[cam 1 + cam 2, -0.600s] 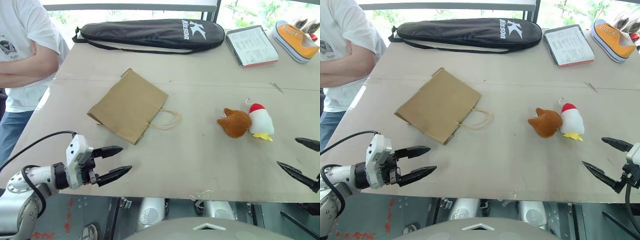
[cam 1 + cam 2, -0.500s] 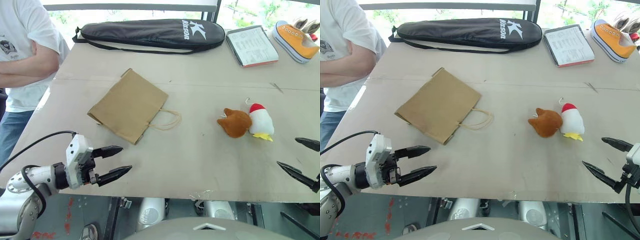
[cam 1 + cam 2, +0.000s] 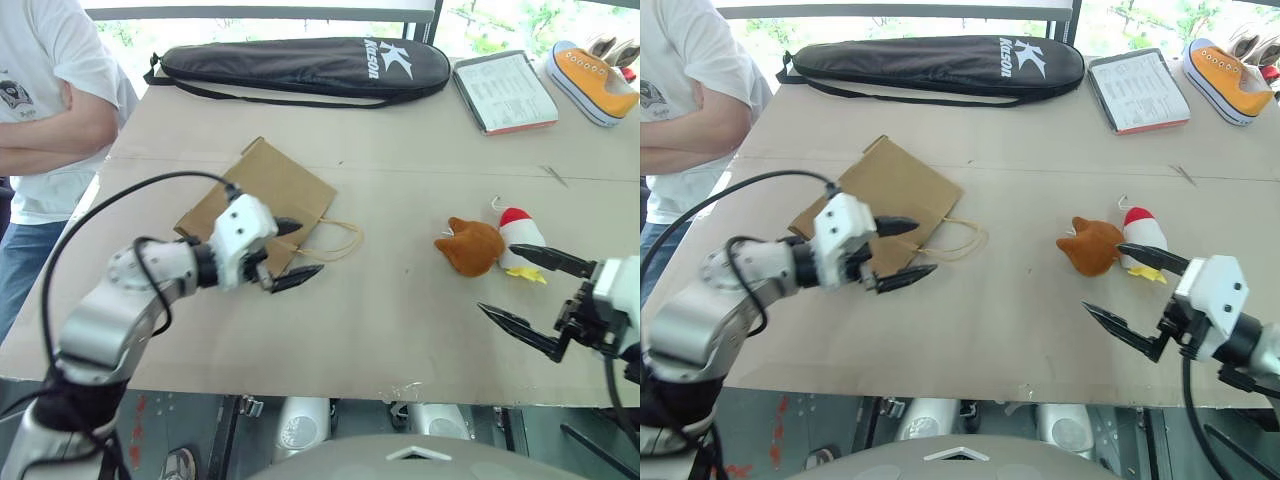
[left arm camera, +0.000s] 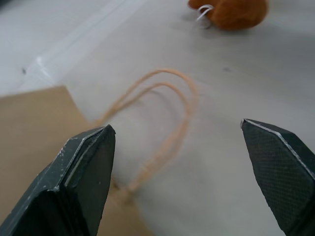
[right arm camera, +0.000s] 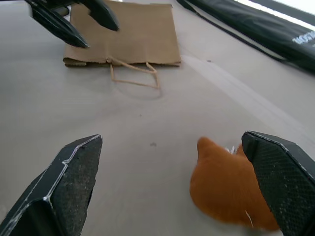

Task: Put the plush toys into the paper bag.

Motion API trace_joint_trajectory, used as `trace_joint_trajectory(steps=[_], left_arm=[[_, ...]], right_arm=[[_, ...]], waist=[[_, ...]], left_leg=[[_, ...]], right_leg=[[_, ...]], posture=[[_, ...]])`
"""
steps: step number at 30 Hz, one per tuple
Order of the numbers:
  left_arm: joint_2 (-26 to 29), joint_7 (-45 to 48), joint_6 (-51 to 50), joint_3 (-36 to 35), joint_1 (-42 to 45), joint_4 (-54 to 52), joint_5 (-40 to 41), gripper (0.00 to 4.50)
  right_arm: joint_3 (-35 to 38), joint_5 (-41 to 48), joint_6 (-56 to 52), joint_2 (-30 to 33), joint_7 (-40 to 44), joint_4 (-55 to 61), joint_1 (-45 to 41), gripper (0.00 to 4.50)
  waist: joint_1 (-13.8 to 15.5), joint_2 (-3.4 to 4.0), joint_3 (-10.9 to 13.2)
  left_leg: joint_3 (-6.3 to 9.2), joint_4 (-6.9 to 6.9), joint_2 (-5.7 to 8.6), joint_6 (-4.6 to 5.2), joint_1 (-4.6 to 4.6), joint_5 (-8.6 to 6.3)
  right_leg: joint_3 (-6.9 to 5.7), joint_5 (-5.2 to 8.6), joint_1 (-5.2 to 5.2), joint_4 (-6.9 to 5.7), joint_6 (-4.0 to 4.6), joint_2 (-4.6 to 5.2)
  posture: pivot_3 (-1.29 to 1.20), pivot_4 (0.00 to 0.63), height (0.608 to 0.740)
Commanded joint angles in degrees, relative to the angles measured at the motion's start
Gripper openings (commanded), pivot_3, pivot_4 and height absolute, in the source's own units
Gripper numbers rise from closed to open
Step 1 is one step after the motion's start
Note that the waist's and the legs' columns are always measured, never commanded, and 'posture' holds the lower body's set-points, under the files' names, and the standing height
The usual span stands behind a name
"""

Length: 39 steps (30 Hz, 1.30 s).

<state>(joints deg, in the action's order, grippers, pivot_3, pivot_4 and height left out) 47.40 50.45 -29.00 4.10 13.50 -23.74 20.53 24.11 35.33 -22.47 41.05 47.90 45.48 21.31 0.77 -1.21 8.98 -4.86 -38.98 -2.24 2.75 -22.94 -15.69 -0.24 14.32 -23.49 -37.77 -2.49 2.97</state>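
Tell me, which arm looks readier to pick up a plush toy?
The right, probably. Its open gripper hangs just short of the brown toy and the white toy, while the left gripper is over at the paper bag.

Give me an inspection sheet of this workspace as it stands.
Surface: tan table, one long seam across it.
Job's things: paper bag lying flat, cord handles toward the toys; orange-brown plush toy and white plush toy with red top touching, side by side, both outside the bag.
Clutter: long black zip case, printed sheet on a clipboard, orange sneaker along the far edge.
Grippers: left gripper open over the bag's handle end; right gripper open, just short of the toys.
Cables: black cable looping over the left arm.
Surroundings: person in white shirt, arms folded, at the table's left.
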Motion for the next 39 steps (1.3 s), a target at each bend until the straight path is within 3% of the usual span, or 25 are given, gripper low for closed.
trace_joint_trajectory(steps=[1, 2, 5, 10, 12, 13, 15, 17, 19, 24, 29, 39], left_arm=[[-1.88, 2.6, 9.91, 6.21, 2.83, 6.68, -7.15, 3.92], [-2.27, 3.2, 11.84, 7.08, 3.59, 8.34, -8.26, 3.62], [-3.28, 4.08, 16.63, 8.17, 5.46, 13.12, -10.87, 2.45], [-6.96, 4.96, 17.97, 6.56, 8.21, 17.96, -9.04, 0.05], [-8.67, 6.05, 14.03, 3.86, 8.56, 17.26, -3.93, 0.0], [-9.46, 7.13, 10.85, 2.04, 8.6, 16.27, 0.32, 0.0], [-10.52, 8.88, 4.55, -1.73, 9.35, 15.3, 8.29, 0.0], [-10.61, 10.87, 0.66, -4.07, 11.93, 16.74, 12.93, 0.0], [-10.49, 12.55, -1.18, -4.73, 13.82, 17.63, 14.86, 0.0], [-9.9, 13.93, -4.78, -6.22, 15.37, 15.99, 18.08, 0.0], [-9.21, 12.56, -8.18, -8.4, 16.45, 13.89, 20.93, 0.0], [-8.78, 6.25, -9.29, -10.99, 14.28, 7.65, 20.87, 0.0]], right_arm=[[-3.38, -1.24, -1.68, 0.85, -2.58, 1.76, -1.73, 4.5], [-4.12, -1.24, -2.09, 1.12, -2.73, 2.01, -2.18, 4.5], [-4.73, 1.88, -5.43, 1.31, -4.91, 2.21, -4.81, 3.7], [-6.86, 1.59, -6.52, 1.17, -6.8, 2.73, -7.43, 1.28], [-8.48, 1.57, -6.8, 0.62, -7.96, 2.84, -8.84, 0.3], [-9.84, 1.43, -6.83, 0.34, -8.41, 2.7, -9.93, 0.02], [-13.46, 0.13, -6.88, -0.67, -9.68, 1.62, -13.12, 0.02], [-22.51, -5.72, -6.15, -3.65, -11.13, -3.71, -21.56, 0.02], [-30.76, -10.84, -5.27, -8.26, -11.75, -10.95, -31.08, 0.02], [-42.23, -19.03, 1.4, -17.77, -7.99, -30.11, -45.72, 0.02], [-47.46, -22.87, 9.0, -26.05, -2.7, -48.45, -54.04, 0.02], [-49.99, -27.17, 24.24, -40.36, 6.04, -76.43, -61.47, 0.02]], waist=[[0.04, 0.0, 0.01], [0.05, 0.0, 0.01], [0.05, -0.04, 0.02], [0.1, -0.04, 0.02], [0.05, -0.06, 0.03], [0.01, -0.06, 0.03], [-0.16, -0.08, 0.04], [-0.47, -0.14, 0.05], [-0.87, -0.15, 0.07], [-1.34, -0.17, 0.07], [-1.46, -0.17, 0.07], [-1.67, -0.15, 0.08]], left_leg=[[-0.01, 0.0, -0.01, 0.0, 0.0, 0.0], [-0.01, 0.0, 0.0, 0.0, -0.02, 0.0], [0.02, 0.0, -0.04, 0.0, -0.05, 0.0], [0.03, -0.02, -0.05, 0.01, -0.06, 0.0], [0.04, -0.06, -0.05, 0.02, -0.1, -0.01], [0.06, -0.09, -0.06, 0.03, -0.11, -0.01], [0.08, -0.14, -0.09, 0.03, -0.13, -0.01], [0.09, -0.15, -0.12, 0.03, -0.09, -0.01], [0.12, -0.23, -0.12, 0.01, -0.08, 0.0], [0.19, -0.22, -0.03, -0.04, -0.1, 0.03], [0.39, -0.31, -0.06, -0.24, -0.87, 0.15], [0.45, -0.32, -0.06, -0.27, -0.82, 0.17]], right_leg=[[0.01, 0.0, -0.01, 0.0, 0.0, -0.01], [0.01, 0.0, -0.02, -0.01, 0.0, -0.01], [-0.01, 0.0, -0.04, -0.01, 0.0, -0.02], [-0.02, -0.01, -0.03, -0.01, -0.02, -0.01], [-0.03, -0.02, -0.04, -0.01, -0.03, 0.0], [-0.03, -0.02, -0.03, -0.01, -0.03, 0.0], [-0.06, -0.02, -0.05, -0.07, -0.04, -0.01], [-0.06, -0.02, -0.05, -0.12, -0.04, -0.04], [-0.07, -0.01, -0.05, -0.15, -0.03, -0.16], [-0.1, -0.01, -0.05, -0.16, -0.03, -0.17], [-0.2, -0.02, -0.64, -0.09, -0.06, -0.15], [-0.24, -0.03, -0.62, -0.17, -0.06, -0.11]], posture=[[0.0, 0.15, 0.74], [0.0, 0.15, 0.74], [0.0, 0.15, 0.74], [0.0, 0.15, 0.74], [0.0, 0.15, 0.74], [0.0, 0.15, 0.74], [0.0, 0.15, 0.74], [0.0, 0.15, 0.74], [0.0, 0.15, 0.74], [0.0, 0.15, 0.74], [0.0, 0.15, 0.74], [0.0, 0.15, 0.74]])
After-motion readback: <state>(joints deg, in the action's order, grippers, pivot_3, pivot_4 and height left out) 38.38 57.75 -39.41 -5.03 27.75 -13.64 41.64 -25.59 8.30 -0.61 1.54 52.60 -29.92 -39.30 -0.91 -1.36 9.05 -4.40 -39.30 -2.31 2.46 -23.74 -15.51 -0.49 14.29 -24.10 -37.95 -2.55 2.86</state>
